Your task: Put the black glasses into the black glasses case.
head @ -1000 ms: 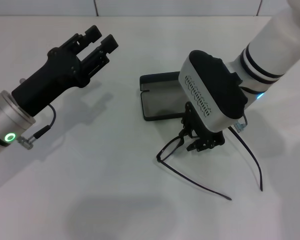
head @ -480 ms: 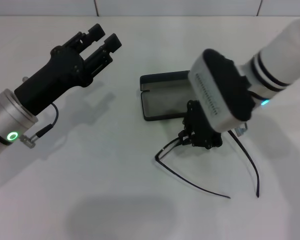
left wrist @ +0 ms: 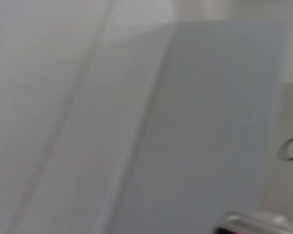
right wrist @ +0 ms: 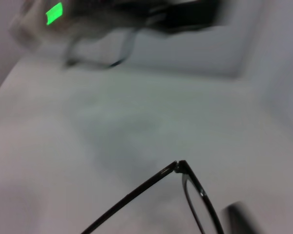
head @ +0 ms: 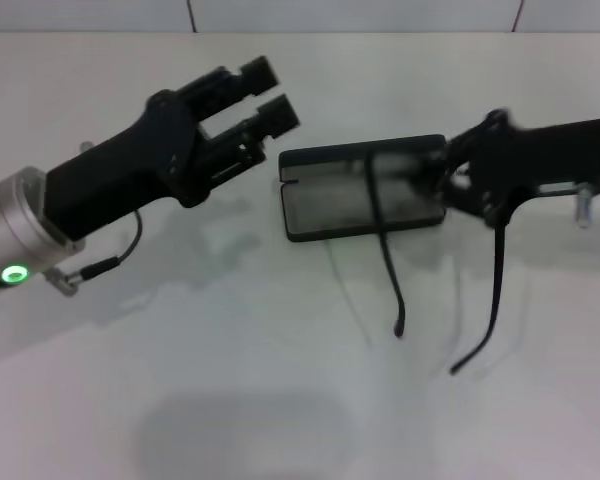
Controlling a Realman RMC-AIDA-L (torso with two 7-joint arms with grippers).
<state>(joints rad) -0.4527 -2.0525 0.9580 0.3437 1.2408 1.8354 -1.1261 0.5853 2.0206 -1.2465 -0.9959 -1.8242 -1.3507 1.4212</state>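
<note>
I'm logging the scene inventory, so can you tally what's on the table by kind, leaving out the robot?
Black glasses: 1, lifted over the case in the right end effector
Black glasses case: 1, lying open on the white table
Total: 2 things, both black

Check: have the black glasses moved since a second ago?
Yes. The black glasses, held by the right gripper, have left the table in front of the black glasses case and now hang over its open tray, temples dangling toward the robot.

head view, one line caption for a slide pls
Right gripper holds black glasses over the open black glasses case; left gripper hovers nearby.
</note>
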